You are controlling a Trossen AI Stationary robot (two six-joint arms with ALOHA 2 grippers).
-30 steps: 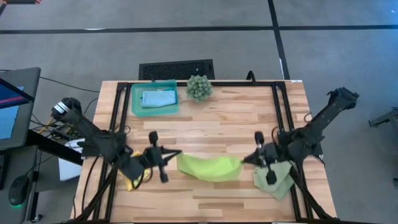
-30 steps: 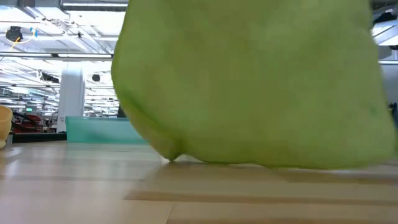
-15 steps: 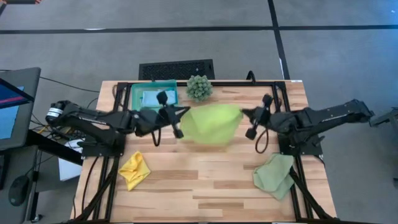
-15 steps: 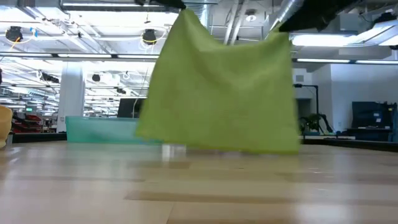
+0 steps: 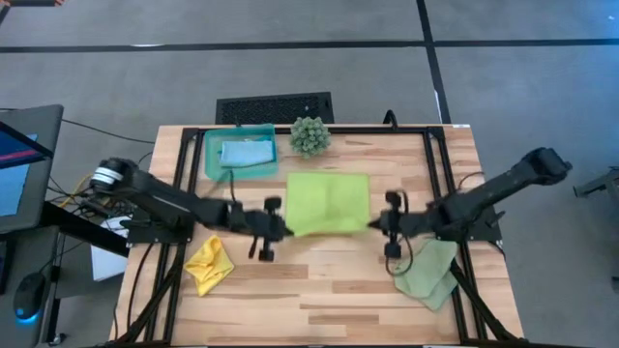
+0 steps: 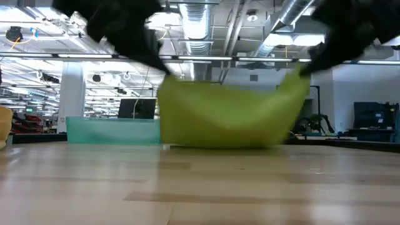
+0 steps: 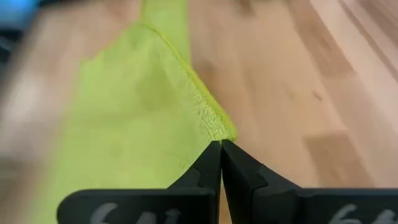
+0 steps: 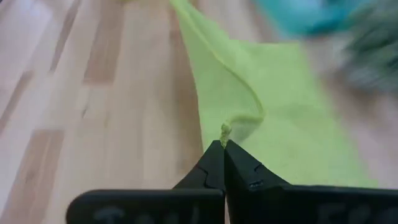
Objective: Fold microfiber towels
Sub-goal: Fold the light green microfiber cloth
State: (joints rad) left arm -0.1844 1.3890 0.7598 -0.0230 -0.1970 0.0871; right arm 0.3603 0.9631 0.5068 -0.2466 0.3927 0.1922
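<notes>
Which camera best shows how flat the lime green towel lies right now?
The high view: the lime green towel shows whole, spread between the left gripper and right gripper. The low view shows only its sagging near edge; each wrist view shows one pinched corner.

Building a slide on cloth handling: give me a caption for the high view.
Left gripper and right gripper each pinch a near corner of the lime green towel on the table.

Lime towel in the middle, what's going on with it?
Both arms are handling the lime green towel, spread at mid-table. The left gripper and the right gripper are each shut on a near corner. The yellow towel and sage towel lie crumpled; the blue towel sits in the teal tray.
</notes>
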